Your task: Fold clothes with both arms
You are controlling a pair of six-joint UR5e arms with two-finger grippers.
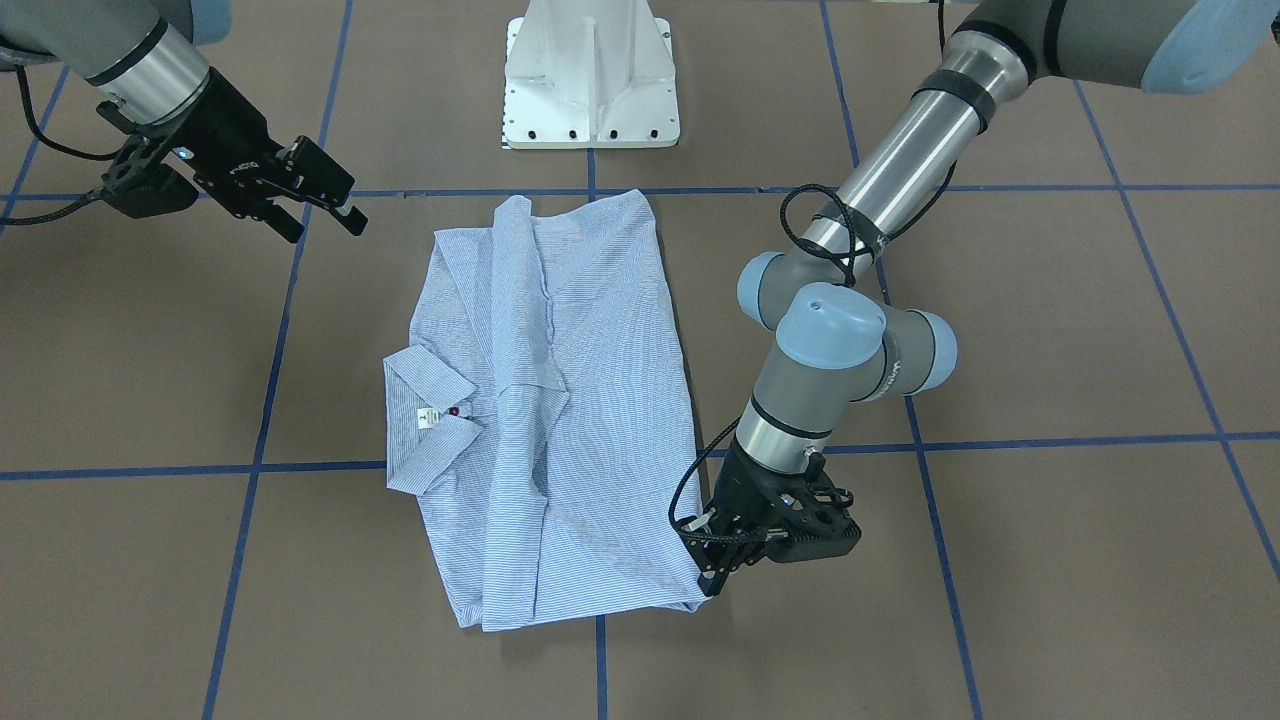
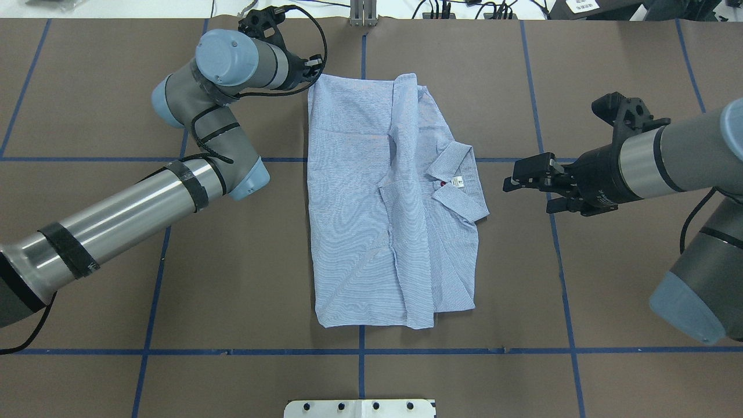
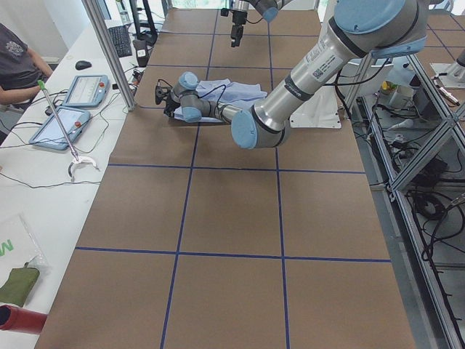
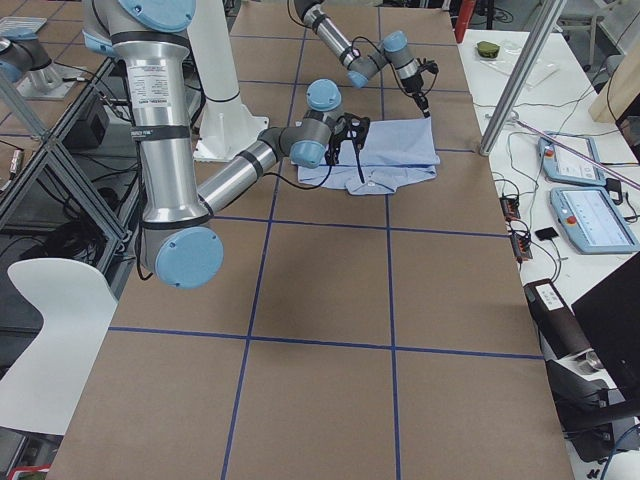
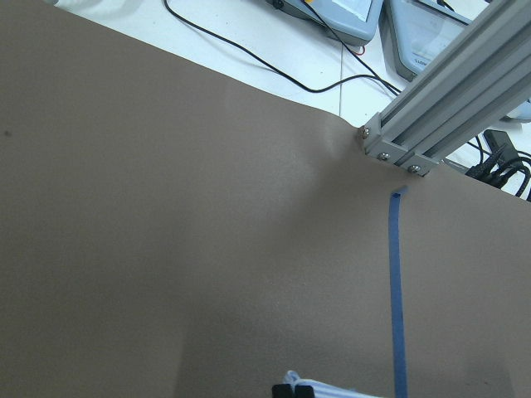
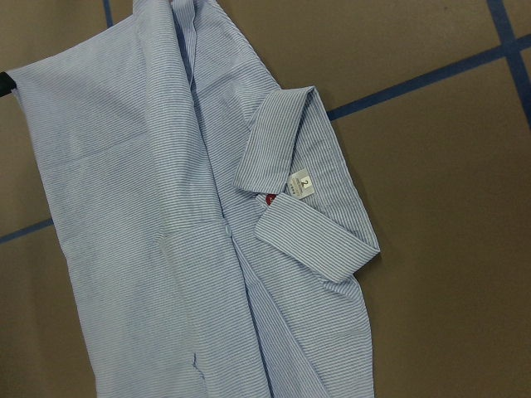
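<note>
The light blue striped shirt (image 1: 560, 400) (image 2: 377, 203) lies folded lengthwise on the brown table, collar and white neck label (image 6: 300, 183) toward my right arm's side. My left gripper (image 1: 712, 578) (image 2: 313, 62) sits low at the shirt's far hem corner and is shut on it. A scrap of the shirt's striped cloth (image 5: 315, 390) shows at the bottom of the left wrist view. My right gripper (image 1: 325, 230) (image 2: 514, 177) hovers open beside the collar, apart from the cloth and holding nothing. The shirt (image 6: 166, 207) fills the right wrist view.
The white pedestal base (image 1: 590, 75) stands at the robot's edge of the table. An aluminium post (image 5: 440, 124) and cables are past the far edge. Tablets (image 3: 73, 109) and a seated person (image 3: 18, 65) are at the side bench. Blue tape lines (image 2: 360, 350) cross the table.
</note>
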